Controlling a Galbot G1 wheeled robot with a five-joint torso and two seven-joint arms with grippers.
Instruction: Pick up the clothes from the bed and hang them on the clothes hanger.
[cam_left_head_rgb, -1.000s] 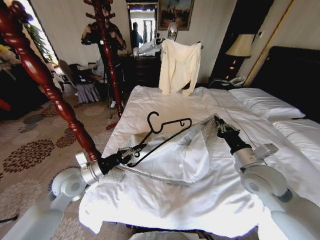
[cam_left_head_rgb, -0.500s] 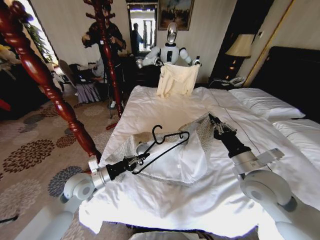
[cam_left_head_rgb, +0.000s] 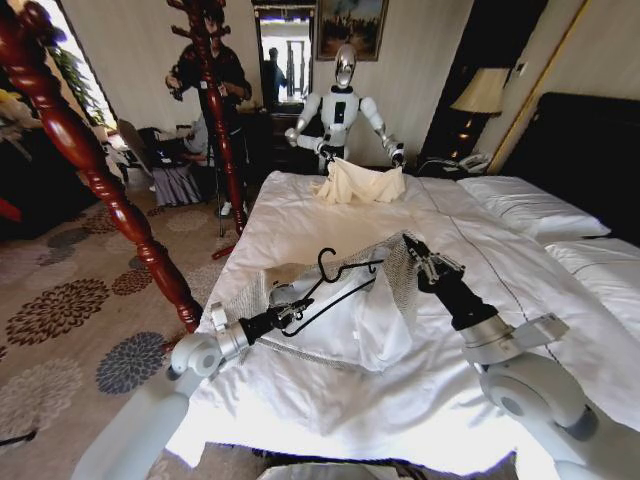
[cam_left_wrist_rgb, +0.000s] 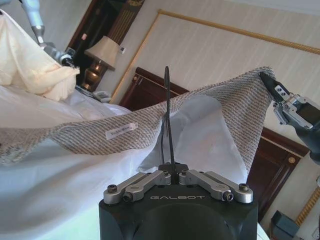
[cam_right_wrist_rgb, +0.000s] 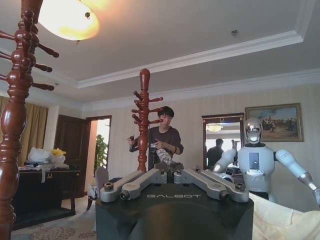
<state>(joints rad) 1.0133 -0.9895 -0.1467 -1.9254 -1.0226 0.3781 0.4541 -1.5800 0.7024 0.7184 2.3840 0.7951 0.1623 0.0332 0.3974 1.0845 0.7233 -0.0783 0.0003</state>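
Left end effector (cam_left_head_rgb: 296, 312) clamps the clothes hanger (cam_left_head_rgb: 340, 285); right end effector (cam_left_head_rgb: 412, 252) pinches the clothes (cam_left_head_rgb: 400, 285) at 2 o'clock—slide the hanger inside gently.

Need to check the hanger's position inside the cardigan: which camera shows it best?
The head view: the clothes hanger shows whole, held by the left pincer, hook up, over the cardigan that the right pincer lifts. The left wrist view shows it edge-on as a thin black line.
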